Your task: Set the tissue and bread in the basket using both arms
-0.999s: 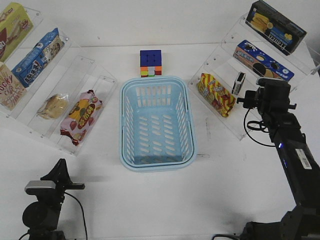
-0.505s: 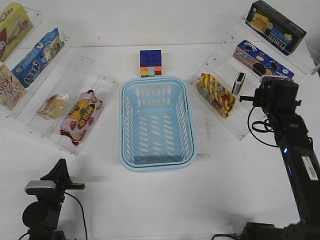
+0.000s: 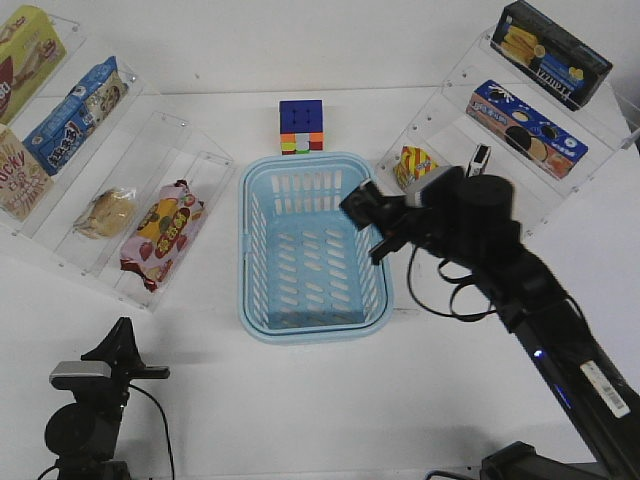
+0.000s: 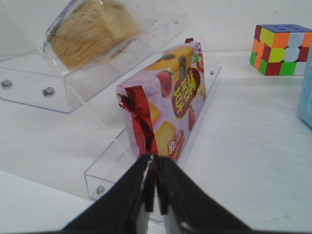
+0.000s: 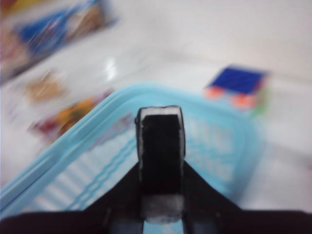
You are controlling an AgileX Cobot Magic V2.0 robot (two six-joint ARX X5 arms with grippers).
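My right gripper hangs over the right rim of the light-blue basket, shut on a black tissue pack with white edges. The right wrist view is blurred and shows the pack upright between the fingers above the basket. A second tissue pack stands on the right shelf. The bread, a golden bun in clear wrap, lies on the left shelf and also shows in the left wrist view. My left gripper is shut and empty, low at the front left, apart from the shelf.
A pink printed packet lies beside the bread on the left clear rack. A colour cube stands behind the basket. A yellow-red packet and snack boxes fill the right rack; more boxes sit at the far left.
My right arm has swung from the right shelf leftward to above the basket's right rim, carrying the tissue pack. The left arm has not moved.
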